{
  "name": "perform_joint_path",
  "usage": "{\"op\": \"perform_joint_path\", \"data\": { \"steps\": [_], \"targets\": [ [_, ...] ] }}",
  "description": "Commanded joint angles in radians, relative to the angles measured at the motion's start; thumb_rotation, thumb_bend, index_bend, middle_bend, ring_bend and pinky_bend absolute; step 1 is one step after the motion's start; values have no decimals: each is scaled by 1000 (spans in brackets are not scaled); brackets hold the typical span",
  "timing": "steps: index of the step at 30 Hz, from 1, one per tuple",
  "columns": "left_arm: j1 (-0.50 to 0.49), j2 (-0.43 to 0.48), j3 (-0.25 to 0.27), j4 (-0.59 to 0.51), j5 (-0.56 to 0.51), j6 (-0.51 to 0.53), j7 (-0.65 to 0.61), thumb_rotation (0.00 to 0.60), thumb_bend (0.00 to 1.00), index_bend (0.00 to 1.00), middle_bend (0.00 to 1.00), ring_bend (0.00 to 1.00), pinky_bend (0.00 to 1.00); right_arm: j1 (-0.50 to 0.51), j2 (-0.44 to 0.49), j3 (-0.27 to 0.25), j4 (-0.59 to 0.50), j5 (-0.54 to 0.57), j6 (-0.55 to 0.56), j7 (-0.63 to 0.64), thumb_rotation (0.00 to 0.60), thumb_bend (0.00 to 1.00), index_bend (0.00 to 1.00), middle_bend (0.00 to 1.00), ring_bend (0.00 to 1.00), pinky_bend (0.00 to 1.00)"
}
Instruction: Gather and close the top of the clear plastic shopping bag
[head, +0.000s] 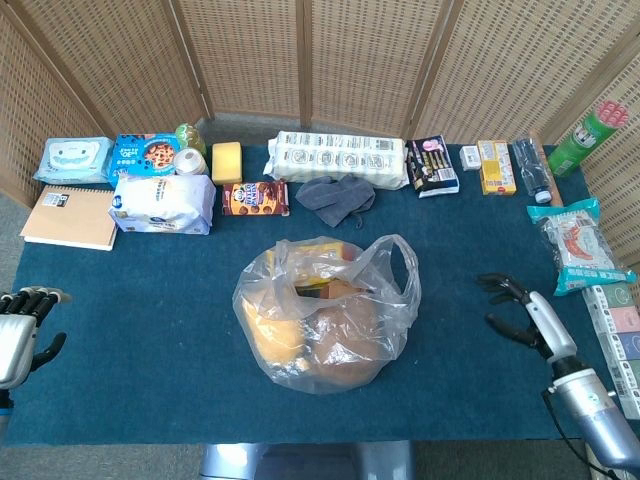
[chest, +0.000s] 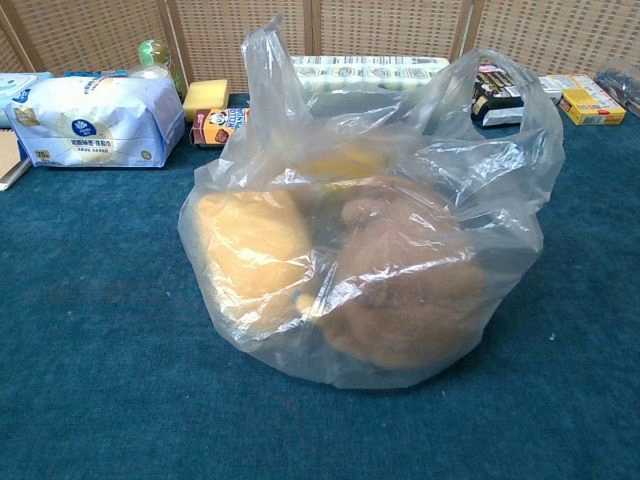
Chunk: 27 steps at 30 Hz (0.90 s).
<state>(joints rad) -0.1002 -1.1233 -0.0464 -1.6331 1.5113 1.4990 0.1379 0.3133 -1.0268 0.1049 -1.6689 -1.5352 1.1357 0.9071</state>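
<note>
A clear plastic bag sits near the middle of a worktop covered in dark teal cloth. Its top is open, with two handle loops standing up, one at the back left and one at the right. Through the plastic show a yellow rounded item on the left, a brown rounded item on the right, and a yellow packet further back.

The right hand hovers over the worktop to the right of the bag, apart from it, with its dark fingers spread and holding nothing. The left hand is at the far left edge of the worktop, well apart from the bag, palm area silver, fingers spread and holding nothing.

Behind the bag lie a grey cloth, a brown biscuit packet, and a long white pack of rolls. To the left are a white and blue soft pack, a yellow sponge, a blue cookie box, a wipes pack and a tan notebook. To the right are a dark packet, a yellow box and a green can. A woven screen stands behind everything.
</note>
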Motion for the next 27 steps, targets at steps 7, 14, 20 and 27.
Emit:
{"op": "perform_joint_path", "data": {
  "steps": [7, 14, 20, 27],
  "targets": [
    [-8, -1, -1, -9, -3, -11, 15, 600, 262, 319, 321, 245, 269, 135, 10, 19, 52, 6, -159, 97, 7, 148, 234, 270, 246, 235],
    [-8, 4, 0, -16, -6, -13, 23, 600, 262, 318, 321, 245, 269, 201, -22, 29, 70, 41, -234, 37, 4, 146, 234, 270, 239, 228],
    [-9, 1, 1, -12, -9, -17, 19, 600, 262, 319, 320, 245, 269, 238, -41, 33, 72, 72, -281, -39, 6, 146, 234, 273, 238, 227],
    [-10, -4, 2, 4, -12, -22, 6, 600, 262, 318, 320, 245, 269, 286, -63, 51, 54, 123, -335, -116, 5, 145, 234, 274, 238, 227]
  ]
}}
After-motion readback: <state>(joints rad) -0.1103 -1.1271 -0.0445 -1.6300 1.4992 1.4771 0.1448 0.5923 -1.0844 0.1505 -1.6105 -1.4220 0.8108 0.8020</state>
